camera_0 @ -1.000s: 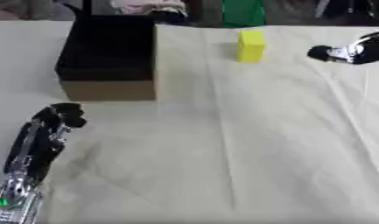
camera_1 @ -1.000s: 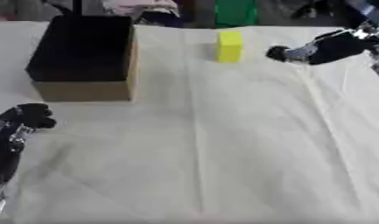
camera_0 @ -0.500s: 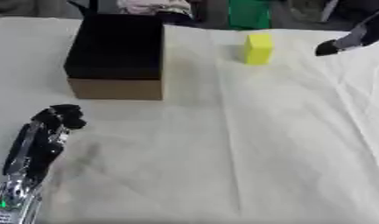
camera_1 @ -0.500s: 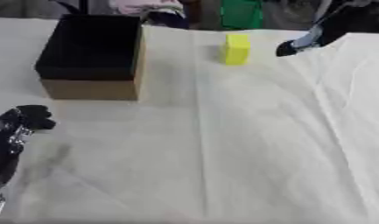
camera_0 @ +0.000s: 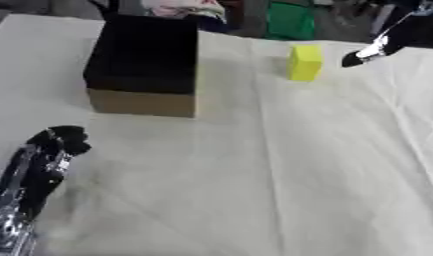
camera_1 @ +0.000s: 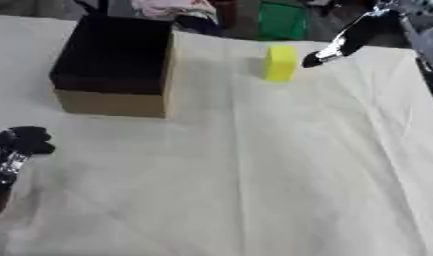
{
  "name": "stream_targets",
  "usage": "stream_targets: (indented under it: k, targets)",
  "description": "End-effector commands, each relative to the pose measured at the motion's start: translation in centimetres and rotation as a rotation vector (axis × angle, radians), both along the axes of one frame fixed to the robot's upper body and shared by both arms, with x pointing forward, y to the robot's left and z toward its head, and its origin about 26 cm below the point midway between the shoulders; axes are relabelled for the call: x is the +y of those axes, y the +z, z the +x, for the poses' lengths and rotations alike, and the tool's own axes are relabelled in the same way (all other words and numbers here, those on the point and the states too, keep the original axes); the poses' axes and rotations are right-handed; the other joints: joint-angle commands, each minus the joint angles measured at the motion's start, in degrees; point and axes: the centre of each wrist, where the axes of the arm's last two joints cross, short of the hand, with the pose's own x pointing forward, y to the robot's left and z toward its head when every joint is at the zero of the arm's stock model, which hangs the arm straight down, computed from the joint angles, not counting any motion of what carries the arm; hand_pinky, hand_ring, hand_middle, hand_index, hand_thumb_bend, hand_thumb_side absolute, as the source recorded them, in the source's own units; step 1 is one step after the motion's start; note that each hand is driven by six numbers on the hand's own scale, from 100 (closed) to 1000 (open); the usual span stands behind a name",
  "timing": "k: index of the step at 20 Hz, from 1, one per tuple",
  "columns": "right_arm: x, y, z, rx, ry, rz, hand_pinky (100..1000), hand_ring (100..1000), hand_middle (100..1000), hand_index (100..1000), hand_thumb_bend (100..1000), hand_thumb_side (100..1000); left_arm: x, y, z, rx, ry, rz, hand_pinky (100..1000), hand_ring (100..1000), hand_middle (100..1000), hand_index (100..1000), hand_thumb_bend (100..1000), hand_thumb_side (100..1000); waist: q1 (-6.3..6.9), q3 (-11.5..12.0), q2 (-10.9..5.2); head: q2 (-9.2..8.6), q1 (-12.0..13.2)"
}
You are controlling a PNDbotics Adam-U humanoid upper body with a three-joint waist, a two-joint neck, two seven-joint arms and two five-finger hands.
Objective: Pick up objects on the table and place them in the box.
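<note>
Yellow block (camera_1: 280, 62) noted standing on the white-covered table (camera_0: 324, 165), toward the far edge, well right of the box (camera_0: 145, 65). The box is open-topped, dark inside, cardboard outside; nothing can be made out within it.

Right hand (camera_1: 346, 41) seen at upper right, above the table and just right of the block, not touching it. Fingers (camera_0: 366, 52) are stretched out long and straight; nothing is held.

Left hand (camera_0: 55, 145) lies low at the near left, well away from the work; whether its fingers are curled cannot be told.

Step judged to be the approach to the block. To do it well, the right hand should be lowered beside the block with thumb and fingers set on opposite faces, the block kept upright, then closed only once both sides are bracketed. A sideways nudge could topple it.
</note>
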Motion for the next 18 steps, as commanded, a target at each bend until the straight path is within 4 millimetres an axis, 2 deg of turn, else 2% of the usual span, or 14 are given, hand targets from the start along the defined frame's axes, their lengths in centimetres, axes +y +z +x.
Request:
stream_targets:
  k: [1,11,18]
  targets:
    - [-1.2,0.9,0.5,-0.022,-0.061,-0.005,813,984,914,948,708,278,0.1,1.3,0.2,-0.041,-0.021,0.028,673,587,575,685,528,627,-0.06,0.6,-0.7,-1.44,-1.3]
    - [-2.1,-2.4,3.3,0.05,-0.201,0.041,813,987,907,944,730,300,-0.3,1.9,0.5,-0.059,-0.039,0.029,673,584,573,684,529,626,-0.94,4.0,-0.08,-3.44,-4.8]
    - [-3.3,-4.8,3.8,0.094,-0.283,0.069,812,987,901,944,732,305,-0.3,2.1,0.5,-0.066,-0.04,0.029,673,583,572,684,530,628,-0.93,5.0,0.56,-4.15,-6.2]
